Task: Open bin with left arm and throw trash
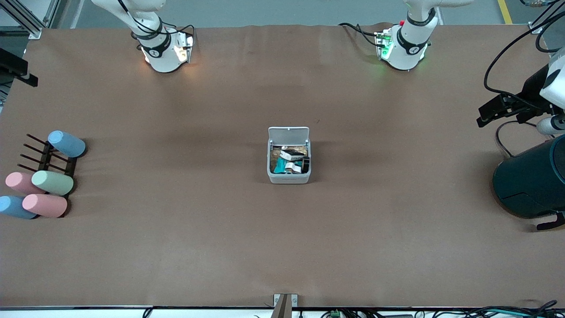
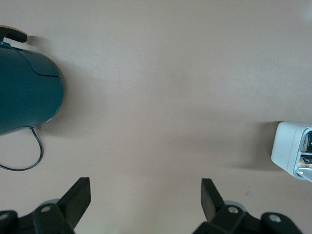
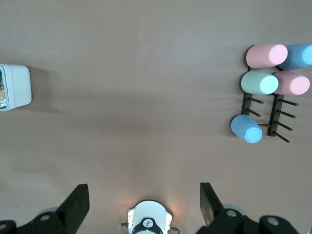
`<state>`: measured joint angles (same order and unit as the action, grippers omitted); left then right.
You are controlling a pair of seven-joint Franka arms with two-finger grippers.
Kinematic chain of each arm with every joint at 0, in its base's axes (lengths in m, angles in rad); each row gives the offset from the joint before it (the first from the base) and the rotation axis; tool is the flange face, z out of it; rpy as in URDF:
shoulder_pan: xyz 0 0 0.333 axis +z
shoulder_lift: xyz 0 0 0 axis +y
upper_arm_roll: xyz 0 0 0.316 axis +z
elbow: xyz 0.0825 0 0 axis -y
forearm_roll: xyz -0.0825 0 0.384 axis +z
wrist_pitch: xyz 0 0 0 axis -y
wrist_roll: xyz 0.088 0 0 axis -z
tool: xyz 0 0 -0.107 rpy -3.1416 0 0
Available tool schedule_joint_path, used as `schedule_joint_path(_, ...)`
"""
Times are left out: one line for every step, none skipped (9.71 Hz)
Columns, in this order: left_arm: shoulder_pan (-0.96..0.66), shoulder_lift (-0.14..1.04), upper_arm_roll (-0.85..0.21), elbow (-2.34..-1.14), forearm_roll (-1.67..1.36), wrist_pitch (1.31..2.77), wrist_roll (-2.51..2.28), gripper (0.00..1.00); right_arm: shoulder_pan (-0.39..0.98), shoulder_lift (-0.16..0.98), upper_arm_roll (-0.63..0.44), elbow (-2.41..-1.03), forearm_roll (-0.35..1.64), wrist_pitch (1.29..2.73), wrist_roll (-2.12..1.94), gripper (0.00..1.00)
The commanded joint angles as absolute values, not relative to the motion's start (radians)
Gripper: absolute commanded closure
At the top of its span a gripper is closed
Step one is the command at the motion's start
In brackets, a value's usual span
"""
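A small open white box of trash stands mid-table. Inside lie several scraps, among them a black packet with white print (image 1: pixel 292 155) and a teal wrapper. I cannot pick out a white loop or a dark disc. The box's edge shows in the left wrist view (image 2: pixel 287 146) and the right wrist view (image 3: pixel 19 85). My left gripper (image 2: pixel 146 195) is open and empty, high over bare table between the box and the teal bin. My right gripper (image 3: pixel 145 195) is open and empty, high over its own base.
A large dark teal bin (image 1: pixel 532 181) lies at the left arm's end (image 2: pixel 27 90), with my own left gripper and cables (image 1: pixel 521 104) beside it. Pastel cylinders (image 1: pixel 52 183) and a dark rack (image 1: pixel 48 159) sit at the right arm's end (image 3: pixel 273 73).
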<state>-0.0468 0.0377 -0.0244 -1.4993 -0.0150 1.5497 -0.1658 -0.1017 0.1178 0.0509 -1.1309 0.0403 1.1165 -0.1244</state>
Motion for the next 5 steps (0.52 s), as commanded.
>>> schedule_joint_path(-0.046,0.032,-0.025,-1.503,-0.005,1.562,-0.156,0.00,-0.100,0.078,0.061,-1.201,0.012,1.155,-0.109,0.00)
schedule_joint_path(-0.046,0.032,-0.025,-1.503,-0.005,1.562,-0.156,0.00,-0.097,0.078,0.061,-1.201,0.011,1.155,-0.109,0.00)
schedule_joint_path(-0.046,0.032,-0.025,-1.503,-0.005,1.562,-0.156,0.00,-0.091,0.077,0.051,-1.201,0.011,1.154,-0.110,0.00)
schedule_joint_path(-0.046,0.032,-0.025,-1.503,-0.005,1.562,-0.156,0.00,-0.060,0.072,0.014,-1.206,0.009,1.146,-0.110,0.00)
schedule_joint_path(-0.046,0.032,-0.025,-1.503,-0.005,1.562,-0.156,0.00,-0.014,0.061,-0.035,-1.210,0.009,1.143,-0.109,0.00)
